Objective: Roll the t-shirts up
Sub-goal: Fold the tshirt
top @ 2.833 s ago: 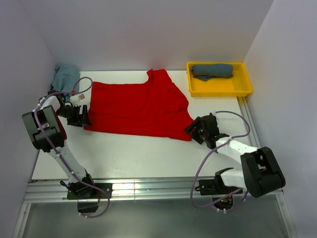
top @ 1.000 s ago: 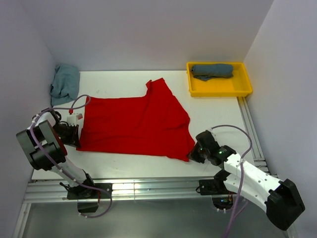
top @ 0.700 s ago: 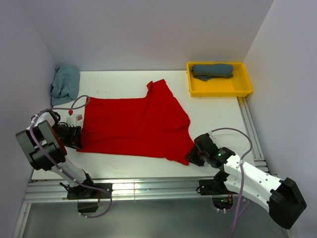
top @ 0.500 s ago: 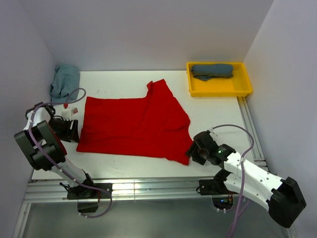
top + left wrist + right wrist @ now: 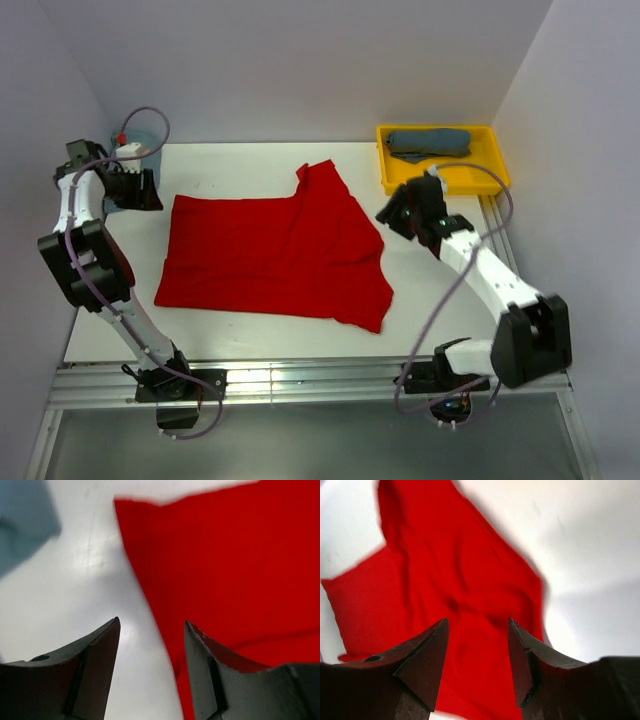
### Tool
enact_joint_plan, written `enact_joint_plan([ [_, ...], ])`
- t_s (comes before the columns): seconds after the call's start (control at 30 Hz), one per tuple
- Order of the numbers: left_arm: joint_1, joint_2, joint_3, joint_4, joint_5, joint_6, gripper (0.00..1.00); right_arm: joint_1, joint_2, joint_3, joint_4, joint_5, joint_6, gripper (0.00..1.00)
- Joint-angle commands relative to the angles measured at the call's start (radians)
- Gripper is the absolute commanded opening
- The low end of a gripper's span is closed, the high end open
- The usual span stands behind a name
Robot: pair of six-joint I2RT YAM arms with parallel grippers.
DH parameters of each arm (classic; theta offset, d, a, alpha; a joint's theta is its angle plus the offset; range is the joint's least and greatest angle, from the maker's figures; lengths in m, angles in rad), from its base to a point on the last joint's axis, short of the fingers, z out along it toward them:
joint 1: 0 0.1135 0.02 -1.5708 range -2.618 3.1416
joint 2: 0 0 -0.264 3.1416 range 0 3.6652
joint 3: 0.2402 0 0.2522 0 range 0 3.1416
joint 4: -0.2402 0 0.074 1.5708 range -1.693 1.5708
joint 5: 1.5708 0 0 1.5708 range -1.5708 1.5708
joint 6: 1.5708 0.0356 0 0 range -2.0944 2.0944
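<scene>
I have the red shirt [image 5: 275, 250] lying spread out in the middle of the table [image 5: 250, 325]. One sleeve points toward the top of the overhead frame, and the hem corner reaches toward the lower right.

My left gripper [image 5: 151, 622] is at the upper left of the overhead view, just off the shirt's upper left corner. Its jaws stand well apart and hold nothing. In its wrist view the red edge runs down between them over bare table, and the teal shirt [image 5: 22, 525] is a blur in the upper left corner.

My right gripper [image 5: 477, 621] is right of centre overhead, beside the shirt's right edge and below the yellow tray [image 5: 492, 180]. It is likewise spread open and empty, with red cloth filling the gap in its own view.

The blue shirt [image 5: 430, 141] lies bundled in the tray at the upper right.
</scene>
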Motion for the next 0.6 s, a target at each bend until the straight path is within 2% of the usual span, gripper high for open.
enact_joint_plan([
  [0.0,-0.061,0.092,0.062,0.198,0.064,-0.176,0.58,-0.011,0.216,0.195,0.175,-0.021,-0.152,0.57],
  [0.17,-0.083,0.223,0.168,0.295,0.068,-0.254,0.56,-0.021,0.586,0.567,0.16,-0.052,-0.263,0.54],
  [0.33,-0.097,0.319,0.246,0.294,0.085,-0.276,0.57,-0.031,0.888,0.915,0.026,-0.064,-0.304,0.54],
  [0.43,-0.106,0.376,0.303,0.246,0.1,-0.256,0.58,-0.045,0.98,1.021,-0.021,-0.082,-0.306,0.53],
  [0.57,-0.115,0.411,0.323,0.249,0.108,-0.256,0.6,-0.047,1.03,1.066,-0.037,-0.099,-0.301,0.53],
])
